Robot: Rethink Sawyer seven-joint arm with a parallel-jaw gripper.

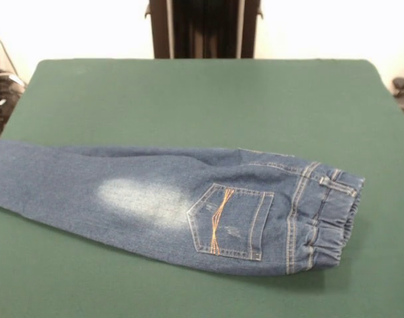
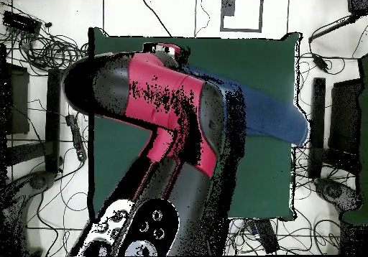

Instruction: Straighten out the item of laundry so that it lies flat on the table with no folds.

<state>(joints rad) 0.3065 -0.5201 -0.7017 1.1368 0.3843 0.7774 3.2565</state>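
Dark green cloth-covered table (image 1: 202,93) is carrying the blue denim jeans (image 1: 155,205), folded leg on leg. We are seeing their long axis running across the table, the elastic waistband (image 1: 334,212) opposite the leg hems. We are finding the gripper high above the table; the red-and-black arm (image 2: 169,110) is overhanging the jeans.

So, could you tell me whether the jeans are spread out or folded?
Folded: the jeans lie doubled lengthwise on the table, showing one leg and one back pocket.
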